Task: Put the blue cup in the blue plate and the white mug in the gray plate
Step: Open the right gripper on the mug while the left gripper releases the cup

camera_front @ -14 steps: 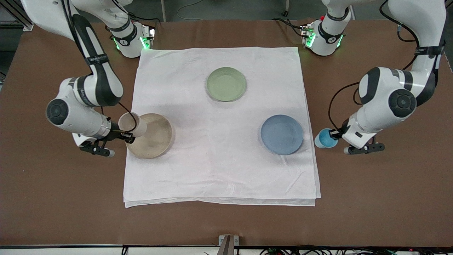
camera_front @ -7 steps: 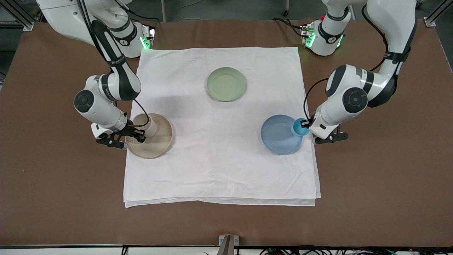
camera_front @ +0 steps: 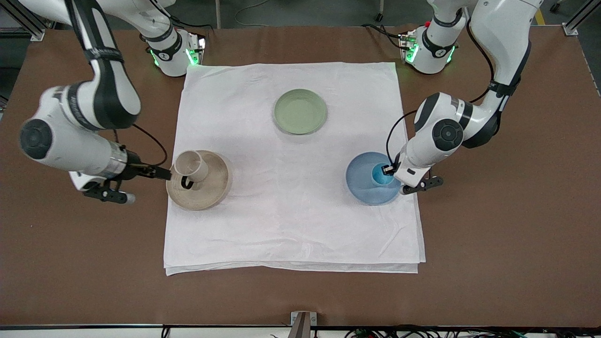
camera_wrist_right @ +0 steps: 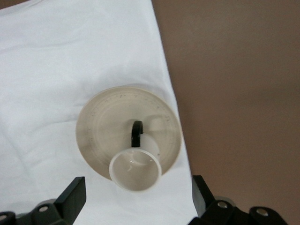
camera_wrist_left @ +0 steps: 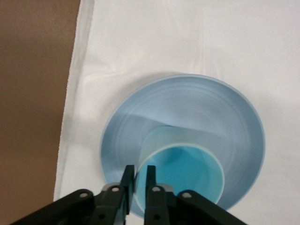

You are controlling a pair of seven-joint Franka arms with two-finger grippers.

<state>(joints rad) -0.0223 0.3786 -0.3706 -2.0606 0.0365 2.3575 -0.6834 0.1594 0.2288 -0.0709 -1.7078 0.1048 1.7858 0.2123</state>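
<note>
The white mug point(camera_front: 191, 170) stands upright in the gray plate point(camera_front: 209, 195), its black handle toward the front camera. My right gripper point(camera_front: 164, 174) is open and empty just off the plate's edge, toward the right arm's end of the table. In the right wrist view the mug point(camera_wrist_right: 136, 169) sits on the plate point(camera_wrist_right: 101, 124) between the wide-apart fingers point(camera_wrist_right: 74, 194). The blue cup point(camera_front: 379, 174) is in the blue plate point(camera_front: 361, 185). My left gripper point(camera_front: 388, 170) is opening around its rim. The left wrist view shows the fingers point(camera_wrist_left: 127, 180) parted around the cup's rim.
A white cloth point(camera_front: 291, 225) covers the middle of the brown table point(camera_front: 507, 244) under all the plates. A sage-green plate point(camera_front: 300, 111) lies on the cloth nearer the robots' bases.
My right gripper let go of the mug on the gray plate and drew back off the plate. My left gripper carried the blue cup from the plate's edge farther in over the blue plate.
</note>
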